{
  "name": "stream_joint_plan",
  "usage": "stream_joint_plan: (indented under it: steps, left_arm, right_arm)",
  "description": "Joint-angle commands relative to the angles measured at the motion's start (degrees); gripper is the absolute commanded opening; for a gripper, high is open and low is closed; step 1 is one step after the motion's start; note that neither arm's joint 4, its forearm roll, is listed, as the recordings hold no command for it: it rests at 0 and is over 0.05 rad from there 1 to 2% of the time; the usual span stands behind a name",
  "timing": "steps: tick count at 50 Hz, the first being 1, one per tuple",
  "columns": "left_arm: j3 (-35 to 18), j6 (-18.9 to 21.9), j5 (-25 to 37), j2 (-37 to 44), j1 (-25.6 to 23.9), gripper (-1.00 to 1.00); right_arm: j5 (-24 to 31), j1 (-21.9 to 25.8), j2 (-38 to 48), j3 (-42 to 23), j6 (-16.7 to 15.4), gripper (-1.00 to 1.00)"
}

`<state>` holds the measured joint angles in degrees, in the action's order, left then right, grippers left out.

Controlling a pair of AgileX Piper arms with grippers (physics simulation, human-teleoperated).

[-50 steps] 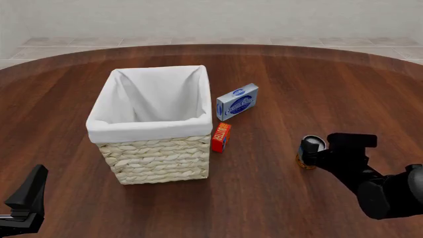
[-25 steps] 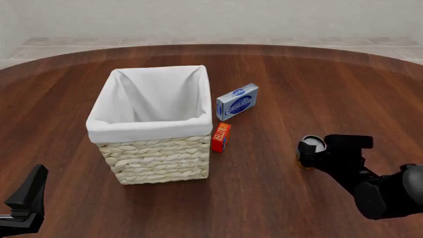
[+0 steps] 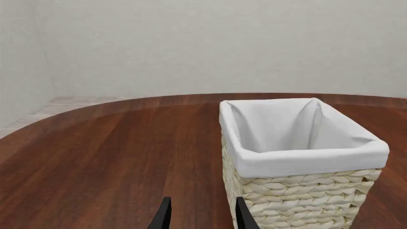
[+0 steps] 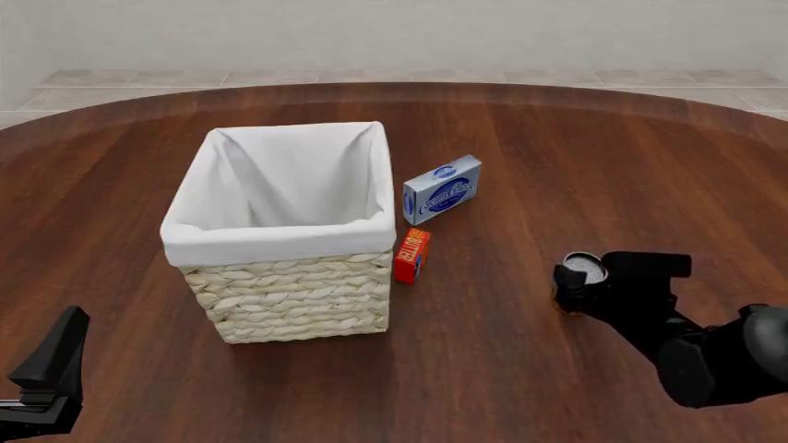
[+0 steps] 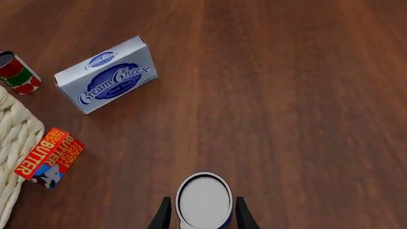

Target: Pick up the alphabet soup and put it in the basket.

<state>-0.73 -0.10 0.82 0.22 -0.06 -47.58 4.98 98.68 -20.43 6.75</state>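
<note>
1. The counter was a broad brown wooden round, carrying everything in play.
2. The basket stood tall on it, cream wicker, white lining folded over the rim, and nothing could be seen inside!
3. The right claw was down at the alphabet soup, well to the right of the basket, one finger on either side of the can. Whether the fingers were pressing it or only close beside it, I could not tell.
4. The left claw waited near the basket's near-left side, fingers apart and holding nothing.
5. The cream cheese box leaned upright just right of the basket's far corner.
6. The butter box sat right against the basket's right wall, apparently touching it.
7. A small red can peeked out beyond the basket, seen only from the right wrist.
8. The danger, as I judged it: a round, smooth can could slip or tip if the fingers closed off-centre. And the basket was tall, so a low carry could knock its rim or clip the two boxes on the way.
</note>
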Motion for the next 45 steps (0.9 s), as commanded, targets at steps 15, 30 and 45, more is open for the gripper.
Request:
stream_joint_plan:
  steps: [15, 30, 45]
  left_arm:
    - [0.00, -0.01, -0.02, -0.02, 0.00, 1.00]
    - [0.00, -0.01, -0.01, -0.01, -0.01, 1.00]
    - [0.00, 0.00, -0.01, 0.00, 0.00, 1.00]
  right_arm:
    - [-1.09, -0.04, 1.59, -0.09, 0.24, 1.00]
    - [-1.66, 0.10, 3.25, -0.81, 0.17, 1.00]
    - [-2.96, 0.00, 4.85, -0.64, 0.53, 1.00]
